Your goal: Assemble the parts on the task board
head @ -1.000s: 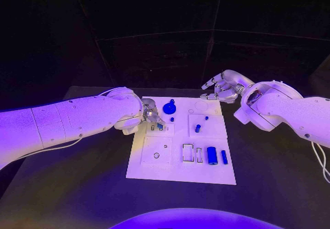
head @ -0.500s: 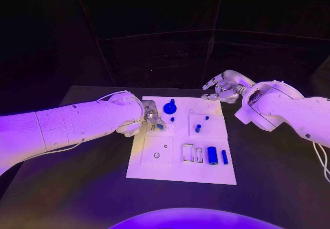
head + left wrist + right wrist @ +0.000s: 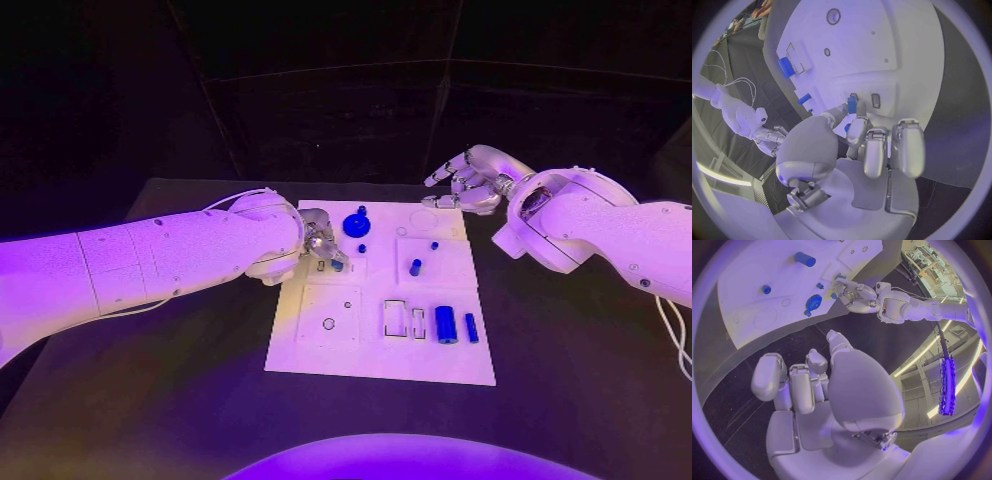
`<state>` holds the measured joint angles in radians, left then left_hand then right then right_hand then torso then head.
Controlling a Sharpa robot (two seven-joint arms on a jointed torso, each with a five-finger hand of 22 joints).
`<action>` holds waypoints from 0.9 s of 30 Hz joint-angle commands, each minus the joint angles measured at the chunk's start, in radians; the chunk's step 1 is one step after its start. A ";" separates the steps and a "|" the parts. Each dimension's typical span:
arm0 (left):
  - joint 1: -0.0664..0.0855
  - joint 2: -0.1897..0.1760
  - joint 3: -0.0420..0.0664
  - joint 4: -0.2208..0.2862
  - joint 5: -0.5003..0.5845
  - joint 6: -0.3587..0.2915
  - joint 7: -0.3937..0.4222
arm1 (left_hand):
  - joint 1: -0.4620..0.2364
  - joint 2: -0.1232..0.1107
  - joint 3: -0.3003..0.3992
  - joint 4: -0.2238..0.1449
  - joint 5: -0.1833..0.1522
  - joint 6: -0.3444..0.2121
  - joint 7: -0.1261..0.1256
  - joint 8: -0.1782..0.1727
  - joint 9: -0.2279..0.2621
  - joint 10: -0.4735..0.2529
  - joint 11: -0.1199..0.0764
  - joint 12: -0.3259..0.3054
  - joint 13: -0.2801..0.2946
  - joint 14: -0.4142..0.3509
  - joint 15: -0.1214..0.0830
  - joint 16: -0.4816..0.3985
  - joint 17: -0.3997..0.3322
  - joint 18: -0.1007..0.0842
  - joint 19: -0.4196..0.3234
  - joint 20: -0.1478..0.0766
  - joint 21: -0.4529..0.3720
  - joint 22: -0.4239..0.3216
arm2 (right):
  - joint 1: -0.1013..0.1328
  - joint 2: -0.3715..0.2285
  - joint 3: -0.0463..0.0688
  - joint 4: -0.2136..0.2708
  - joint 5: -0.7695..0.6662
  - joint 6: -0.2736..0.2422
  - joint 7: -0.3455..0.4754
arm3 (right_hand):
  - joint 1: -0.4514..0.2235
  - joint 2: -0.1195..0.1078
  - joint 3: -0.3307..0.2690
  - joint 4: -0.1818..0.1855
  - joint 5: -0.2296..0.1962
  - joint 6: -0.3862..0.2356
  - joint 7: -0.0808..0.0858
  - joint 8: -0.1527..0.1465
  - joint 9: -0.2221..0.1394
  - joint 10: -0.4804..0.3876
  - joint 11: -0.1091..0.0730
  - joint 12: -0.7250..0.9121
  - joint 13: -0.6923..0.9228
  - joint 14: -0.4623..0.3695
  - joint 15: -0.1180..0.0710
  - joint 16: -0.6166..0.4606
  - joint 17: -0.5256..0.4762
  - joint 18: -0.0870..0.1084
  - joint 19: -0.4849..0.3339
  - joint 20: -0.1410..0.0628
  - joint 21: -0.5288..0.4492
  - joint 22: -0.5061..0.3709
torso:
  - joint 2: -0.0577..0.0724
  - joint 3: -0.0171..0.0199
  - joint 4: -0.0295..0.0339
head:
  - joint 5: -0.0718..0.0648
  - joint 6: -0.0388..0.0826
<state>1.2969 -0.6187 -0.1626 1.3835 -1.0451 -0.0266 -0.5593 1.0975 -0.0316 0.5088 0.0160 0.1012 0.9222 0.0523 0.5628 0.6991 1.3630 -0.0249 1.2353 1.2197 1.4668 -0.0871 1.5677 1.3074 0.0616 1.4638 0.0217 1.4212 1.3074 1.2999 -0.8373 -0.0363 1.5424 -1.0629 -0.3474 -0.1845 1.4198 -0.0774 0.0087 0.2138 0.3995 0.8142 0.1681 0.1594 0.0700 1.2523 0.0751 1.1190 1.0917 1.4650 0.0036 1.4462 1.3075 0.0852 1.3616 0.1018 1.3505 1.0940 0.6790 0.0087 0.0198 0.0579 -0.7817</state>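
left hand (image 3: 320,247) hides board slot beneath.

The head view looks down from above the near side of the table (image 3: 173,400), facing far, with the board (image 3: 382,300) at middle distance and both arms coming in from the sides. The left wrist view sits close behind the left hand (image 3: 861,150) and faces the board's (image 3: 898,55) left part from very near. The right wrist view sits behind the right hand (image 3: 817,385), off the board's (image 3: 761,285) far right corner, looking across it. All 3 views share the board; the right wrist view also takes in the left hand (image 3: 856,295).
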 commanded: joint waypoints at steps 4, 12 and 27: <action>-0.003 0.001 -0.003 -0.004 -0.012 0.053 -0.002 | 0.003 0.005 0.136 -0.132 0.003 -0.002 -0.007 0.005 0.001 -0.004 -0.002 -0.006 -0.001 0.104 0.002 0.003 0.263 -0.008 0.014 0.003 -0.005 0.026 | 0.002 0.002 0.000 0.000 -0.004 0.006 0.007 | 0.004 0.003 -0.005 0.002 -0.004 -0.005 0.000 0.006 -0.001 0.008 0.001 0.005 0.000 0.056 -0.008 0.001 0.042 0.006 -0.001 -0.002 -0.001 0.000 | 0.000 -0.0002 0.0002 | 0.000 -0.002; -0.003 0.002 -0.002 -0.005 -0.011 0.066 -0.007 | 0.004 0.004 0.138 -0.133 0.002 -0.002 -0.008 0.005 0.002 -0.003 -0.002 -0.005 0.000 0.104 0.002 0.003 0.263 -0.008 0.014 0.003 -0.005 0.026 | 0.002 0.004 0.000 -0.002 -0.004 0.008 0.007 | 0.004 0.003 -0.005 0.002 -0.004 -0.005 0.000 0.006 -0.001 0.008 0.001 0.005 0.000 0.056 -0.008 0.001 0.042 0.006 -0.001 -0.002 -0.001 0.000 | 0.000 -0.0003 0.0007 | -0.002 -0.005; -0.003 -0.002 -0.002 -0.006 0.007 0.076 -0.019 | 0.004 0.002 0.141 -0.134 0.002 -0.001 -0.008 0.006 0.003 -0.001 -0.002 -0.003 0.002 0.104 0.002 0.003 0.263 -0.009 0.014 0.003 -0.004 0.027 | 0.002 0.009 0.000 -0.006 -0.004 0.008 0.007 | 0.004 0.003 -0.005 0.002 -0.004 -0.005 0.000 0.006 -0.001 0.008 0.001 0.005 0.000 0.056 -0.008 0.001 0.042 0.006 -0.001 -0.002 -0.001 0.000 | 0.000 -0.0003 0.0009 | -0.001 -0.006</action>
<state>1.2983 -0.6196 -0.1606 1.3791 -1.0452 0.0196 -0.5603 1.0956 -0.0291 0.5112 0.0136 0.1012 0.9207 0.0542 0.5627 0.7034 1.3630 -0.0247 1.2353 1.2199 1.4668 -0.0871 1.5677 1.3074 0.0615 1.4638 0.0217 1.4213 1.3073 1.2998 -0.8294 -0.0364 1.5364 -1.0640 -0.3436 -0.1841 1.4198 -0.0774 0.0087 0.2138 0.3994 0.8142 0.1681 0.1591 0.0700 1.2523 0.0751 1.1189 1.0916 1.4651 0.0036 1.4462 1.3074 0.0852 1.3616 0.1018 1.3505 1.0939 0.6788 0.0086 0.0203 0.0568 -0.7869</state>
